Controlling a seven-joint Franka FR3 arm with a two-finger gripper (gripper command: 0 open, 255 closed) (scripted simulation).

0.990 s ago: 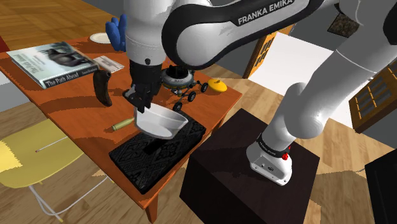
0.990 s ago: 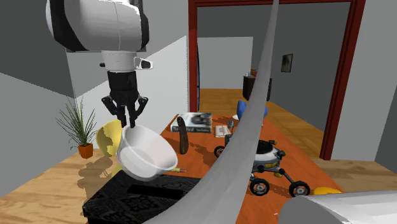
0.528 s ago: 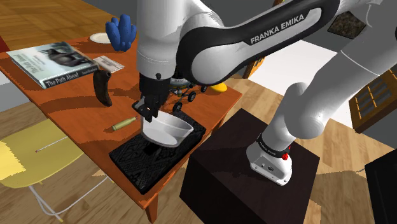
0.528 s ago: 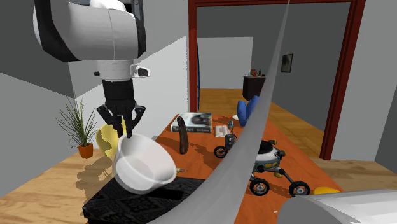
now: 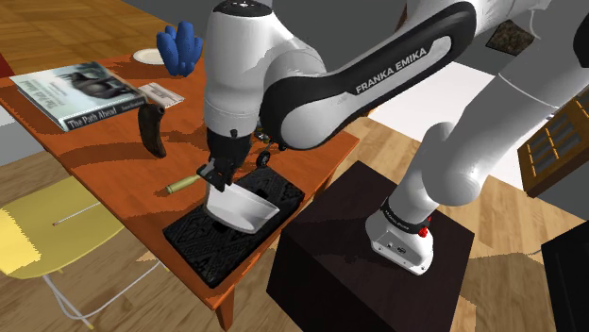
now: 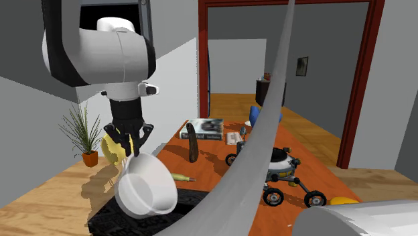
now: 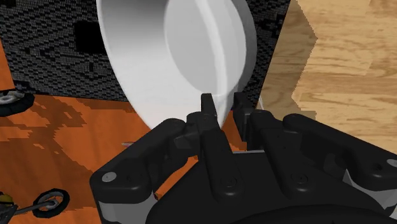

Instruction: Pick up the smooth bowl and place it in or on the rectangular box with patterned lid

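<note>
Jaws clamped on rim of white bowl (image 5: 242, 209); bowl hangs tilted below gripper (image 5: 215, 175). Vs 1 s ago: arm lower, bowl now just over black patterned box (image 5: 201, 247) directly beneath jaws; contact unclear. Judged: placing nearly done, release next.

The smooth white bowl (image 5: 244, 209) hangs tilted over the black rectangular box with patterned lid (image 5: 203, 243), its rim clasped by the black gripper (image 5: 213, 177). The box lies at the near end of the orange wooden table (image 5: 104, 141) — just beside the dark stand (image 5: 340, 236). To the shoulder view's left of it lies a thin green stick (image 5: 179, 186); behind that, a dark curved object (image 5: 152, 130), then a book (image 5: 75, 92).
</note>
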